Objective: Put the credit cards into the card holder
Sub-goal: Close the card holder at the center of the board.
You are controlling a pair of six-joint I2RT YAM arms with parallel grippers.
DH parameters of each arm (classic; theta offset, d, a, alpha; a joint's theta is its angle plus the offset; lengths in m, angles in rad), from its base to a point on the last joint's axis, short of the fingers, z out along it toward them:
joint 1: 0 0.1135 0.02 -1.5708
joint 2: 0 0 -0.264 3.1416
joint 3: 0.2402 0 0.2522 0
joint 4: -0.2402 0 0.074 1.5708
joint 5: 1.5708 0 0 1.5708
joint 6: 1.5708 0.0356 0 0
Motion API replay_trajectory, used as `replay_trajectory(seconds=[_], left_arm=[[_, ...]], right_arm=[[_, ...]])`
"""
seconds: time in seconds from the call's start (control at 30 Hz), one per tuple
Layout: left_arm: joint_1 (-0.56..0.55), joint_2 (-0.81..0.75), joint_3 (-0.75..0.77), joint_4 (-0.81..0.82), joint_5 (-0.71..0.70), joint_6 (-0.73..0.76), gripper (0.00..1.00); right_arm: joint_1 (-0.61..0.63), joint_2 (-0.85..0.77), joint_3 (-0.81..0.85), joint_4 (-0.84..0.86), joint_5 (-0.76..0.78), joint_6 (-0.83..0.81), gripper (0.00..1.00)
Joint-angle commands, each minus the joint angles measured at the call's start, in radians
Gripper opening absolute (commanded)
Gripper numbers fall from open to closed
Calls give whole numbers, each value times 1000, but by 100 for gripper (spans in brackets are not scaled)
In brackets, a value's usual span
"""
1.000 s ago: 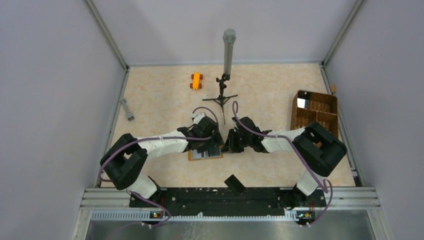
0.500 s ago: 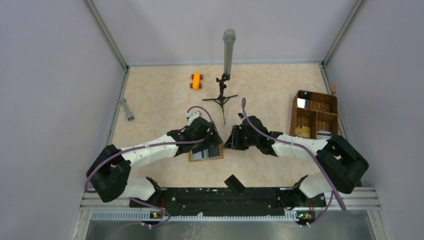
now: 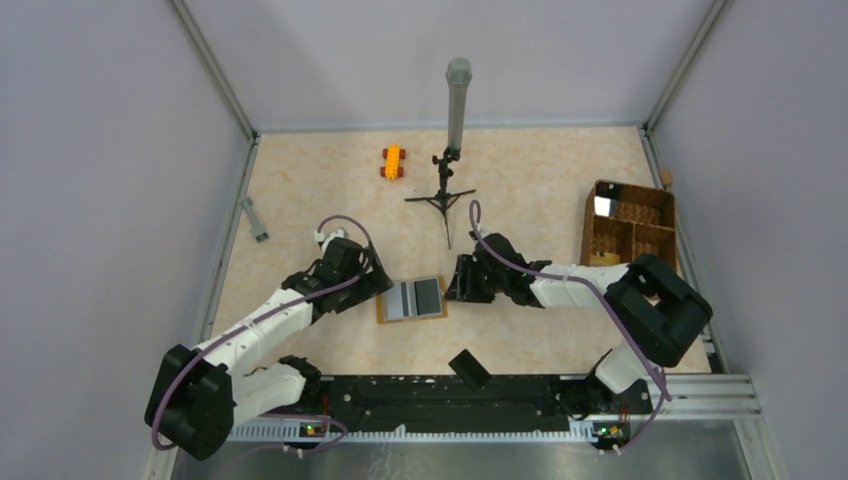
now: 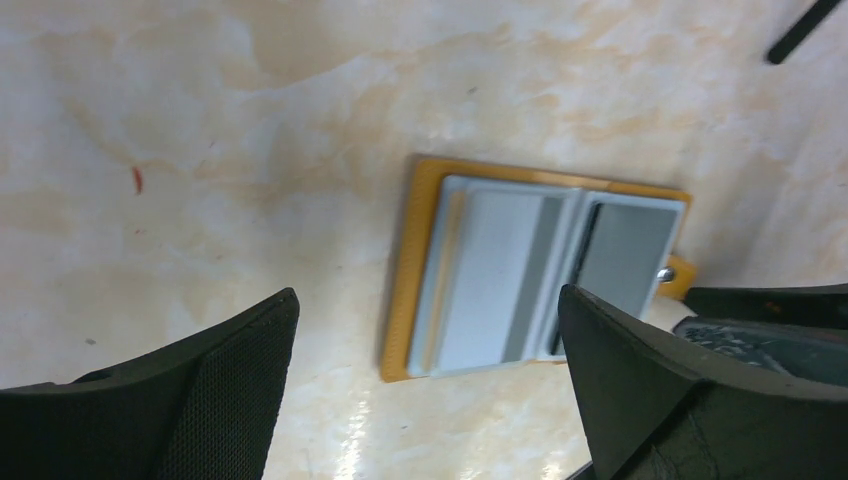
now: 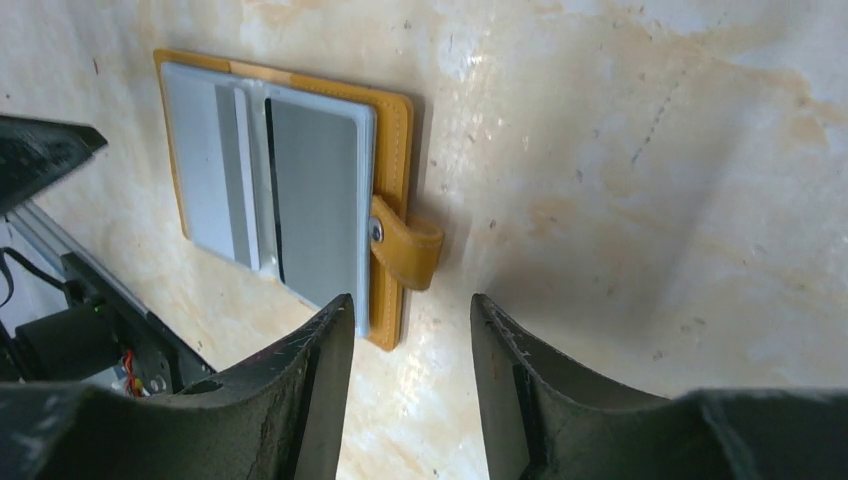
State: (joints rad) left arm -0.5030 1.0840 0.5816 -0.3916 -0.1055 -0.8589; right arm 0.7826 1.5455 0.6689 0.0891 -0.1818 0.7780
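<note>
My left gripper (image 4: pixel 428 300) gapes, right gripper (image 5: pixel 412 300) half-parted, both empty; cards (image 5: pixel 315 200) look seated in the wallet (image 5: pixel 395 130), so I'd withdraw

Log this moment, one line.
card holder: open flat | blue card, grey card: in it | left claw: open | right claw: open

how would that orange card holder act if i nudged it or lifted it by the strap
The card holder lies flat and thin, so it would probably slide rather than tip. Lifted by its curled strap, it would likely flop and fold; the cards might slip out.
</note>
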Motion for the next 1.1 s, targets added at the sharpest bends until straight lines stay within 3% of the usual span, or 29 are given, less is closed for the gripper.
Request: replay_trajectory(seconds=[0.0, 0.23, 0.4, 0.77, 1.07], left_arm=[[42, -39, -57, -19, 71, 37, 99], [87, -46, -168, 110, 216, -23, 97], [90, -36, -216, 187, 272, -66, 88], [90, -23, -248, 309, 357, -88, 64], [90, -155, -255, 359, 371, -76, 57]], right_arm=[[-3, 53, 76, 44, 7, -22, 46], [-3, 117, 124, 11, 54, -21, 46], [-3, 135, 131, -14, 71, -21, 41], [-3, 140, 66, 19, 46, 25, 15], [-1, 147, 44, 55, 18, 51, 4]])
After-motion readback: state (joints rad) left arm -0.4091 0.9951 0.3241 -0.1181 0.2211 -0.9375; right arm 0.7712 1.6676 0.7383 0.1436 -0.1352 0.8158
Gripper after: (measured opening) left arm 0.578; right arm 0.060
